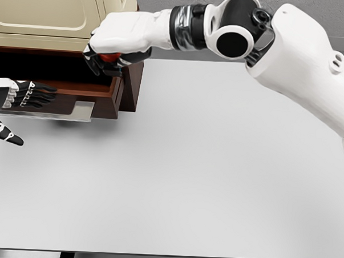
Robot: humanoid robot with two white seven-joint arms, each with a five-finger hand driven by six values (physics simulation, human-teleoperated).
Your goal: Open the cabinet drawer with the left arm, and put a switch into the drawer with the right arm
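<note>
The dark wooden drawer of the cream cabinet stands pulled out at the upper left. My right hand reaches in from the right and hovers over the drawer's right front corner, fingers curled around a small switch with a red part showing between them. My left hand lies at the left edge beside the drawer front, fingers stretched out flat and holding nothing. Most of the switch is hidden by the fingers.
The white table spreads wide in front of the cabinet. A grey handle plate shows on the drawer front. My right arm crosses the upper right of the view.
</note>
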